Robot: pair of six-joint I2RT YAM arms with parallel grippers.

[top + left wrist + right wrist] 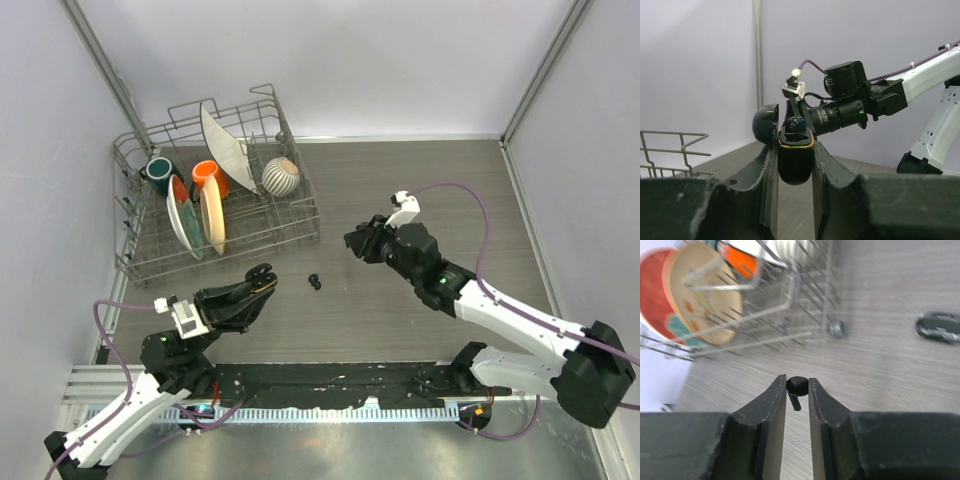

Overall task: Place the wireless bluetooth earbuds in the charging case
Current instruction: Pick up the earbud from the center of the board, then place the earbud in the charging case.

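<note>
The dish rack (215,200) is the biggest thing on the bench (420,300), and it has no part in this job.

The left end effector (258,283) is clamped on the sides of the open charging case (795,162) and holds it up off the bench. The right end effector (358,243) is pinched shut on one earbud (797,385), up in the air.

The earbud looks very light, hard and shiny, so it could slip or turn. The round head is the best place to pinch it.

Only the top view shows tiny black bits (316,282) lying between the arms, maybe more earbuds. Only the left wrist view shows a shiny ball (796,123) in the case mouth. Only the right wrist view shows the stem hanging down.
</note>
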